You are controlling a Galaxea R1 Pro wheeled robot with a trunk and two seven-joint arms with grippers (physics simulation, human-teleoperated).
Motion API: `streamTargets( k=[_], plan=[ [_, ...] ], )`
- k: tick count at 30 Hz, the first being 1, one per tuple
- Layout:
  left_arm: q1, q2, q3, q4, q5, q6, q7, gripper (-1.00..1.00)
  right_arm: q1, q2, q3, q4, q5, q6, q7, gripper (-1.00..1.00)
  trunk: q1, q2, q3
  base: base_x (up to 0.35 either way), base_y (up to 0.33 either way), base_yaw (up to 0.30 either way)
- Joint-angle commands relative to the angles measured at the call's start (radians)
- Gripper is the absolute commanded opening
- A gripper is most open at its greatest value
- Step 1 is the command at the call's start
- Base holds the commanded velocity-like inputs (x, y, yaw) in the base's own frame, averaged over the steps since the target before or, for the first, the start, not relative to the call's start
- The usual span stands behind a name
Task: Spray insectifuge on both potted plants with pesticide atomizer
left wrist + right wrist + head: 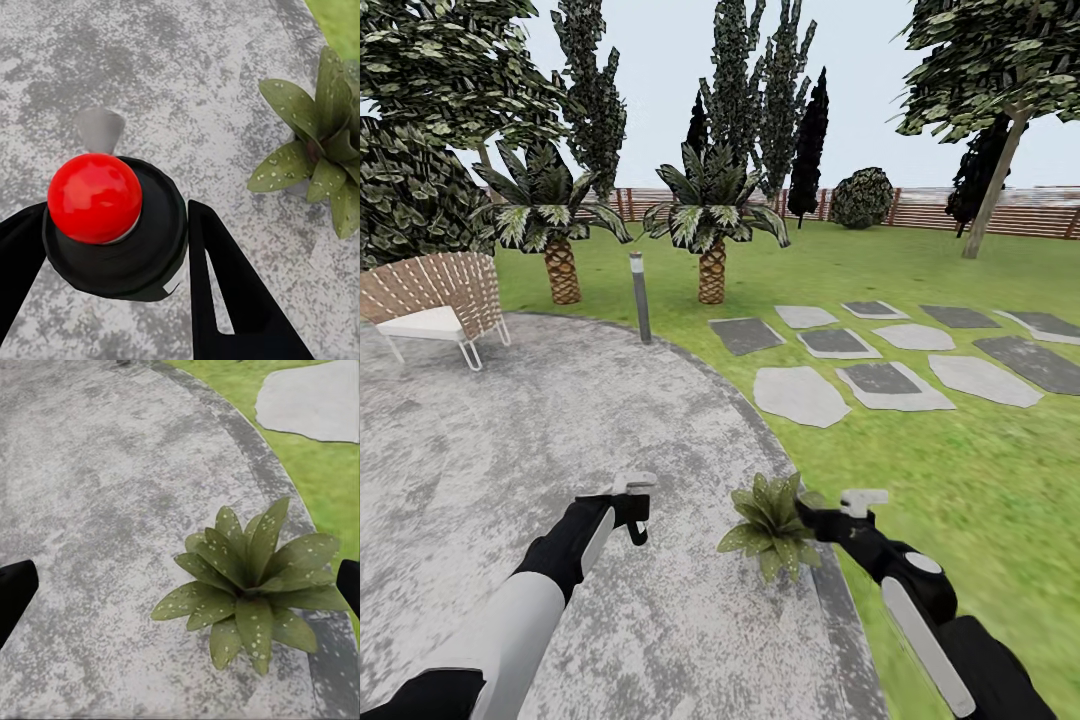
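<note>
In the left wrist view the pesticide atomizer [120,259] shows from above as a dark round body with a red knob on top. My left gripper [112,216] is shut on it, a black finger [225,285] pressing each side. In the head view that gripper [634,508] hovers over the grey patio [510,430], left of one potted plant [770,520], a low rosette of spotted olive leaves at the patio's edge. The same plant appears beside the atomizer [319,154] and under my right gripper [181,585], which is open with its fingers spread wide. In the head view the right gripper [815,518] sits just right of the plant.
A grey bollard lamp [640,297] stands at the patio's far rim, with two palms [710,230] behind it. A wicker chair [435,300] sits at the left. Stepping stones [880,380] cross the lawn to the right, and a wooden fence [1000,212] closes the back.
</note>
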Motion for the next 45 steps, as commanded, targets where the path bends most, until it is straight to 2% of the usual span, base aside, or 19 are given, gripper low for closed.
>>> streamTargets(
  k=[1,5,17,19,22,25,27,28,30,37,45],
  plan=[
    [0.0,0.0,0.0,-0.002,0.003,0.006,-0.001,-1.0,0.0,-0.006,0.003,-0.001,-0.014,0.002,-0.002,1.0,0.0,0.0,-0.001,0.0,0.0,0.0],
    [0.0,0.0,0.0,-0.003,0.003,0.006,-0.001,-1.0,0.0,-0.014,0.002,0.001,-0.018,0.002,0.01,1.0,0.0,0.0,-0.001,0.0,0.0,0.0],
    [0.0,0.001,0.002,-0.003,0.003,0.014,-0.001,-1.0,0.0,-0.014,0.004,-0.002,-0.024,0.007,0.012,1.0,0.0,0.0,-0.001,0.0,0.0,0.0],
    [0.0,0.0,0.001,-0.003,0.003,0.013,-0.001,-1.0,0.0,-0.014,0.004,-0.002,-0.024,0.039,0.012,1.0,0.0,0.0,-0.001,0.0,0.0,0.0],
    [0.0,-0.001,-0.001,-0.003,0.003,0.013,-0.001,-1.0,0.0,-0.014,0.003,-0.004,-0.025,0.13,0.013,1.0,0.0,0.0,-0.001,0.0,0.0,0.0],
    [0.0,-0.006,-0.001,-0.003,0.003,0.013,-0.001,-1.0,0.0,-0.013,0.003,-0.004,-0.025,0.155,0.014,1.0,0.0,0.0,-0.001,0.0,0.0,0.0],
    [0.0,-0.013,-0.001,-0.003,0.003,0.013,-0.001,-1.0,0.0,-0.013,0.003,-0.004,-0.025,0.159,0.015,1.0,0.0,0.0,-0.001,0.0,0.0,0.0],
    [0.0,-0.028,-0.001,-0.001,0.002,0.013,-0.001,-1.0,0.0,-0.013,0.004,-0.004,-0.025,0.161,0.015,1.0,0.0,0.0,-0.001,0.0,0.0,0.0],
    [0.0,-0.034,-0.004,0.0,0.002,0.013,-0.001,-1.0,0.0,-0.013,0.004,-0.003,-0.025,0.162,0.015,1.0,0.0,0.0,-0.001,0.0,0.0,0.0],
    [0.0,-0.034,-0.014,0.003,0.001,0.013,-0.001,-1.0,0.0,-0.011,0.007,-0.001,-0.023,0.162,0.013,1.0,0.0,0.0,-0.001,0.037,0.024,0.0],
    [0.001,-0.035,-0.017,0.003,0.0,0.013,-0.001,-1.0,0.0,-0.008,0.008,-0.001,-0.023,0.164,0.013,1.0,0.0,0.0,-0.001,0.194,0.222,0.003]
  ],
)
